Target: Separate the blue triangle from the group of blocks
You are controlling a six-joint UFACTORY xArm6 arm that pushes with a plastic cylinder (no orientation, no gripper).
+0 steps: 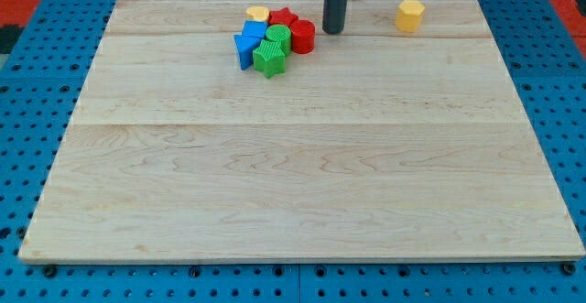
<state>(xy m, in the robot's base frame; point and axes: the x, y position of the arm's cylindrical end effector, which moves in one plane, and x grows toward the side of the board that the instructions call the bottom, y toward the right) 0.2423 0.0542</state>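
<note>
A tight group of blocks sits near the view's top, left of centre. The blue triangle is at the group's lower left, with a second blue block just above it. Beside them are a green star-like block, a green round block, a red cylinder, a red star and a yellow block. My tip is just right of the red cylinder, a small gap apart, on the far side of the group from the blue triangle.
A yellow hexagonal block stands alone near the top right. The wooden board lies on a blue perforated table; the group is close to the board's top edge.
</note>
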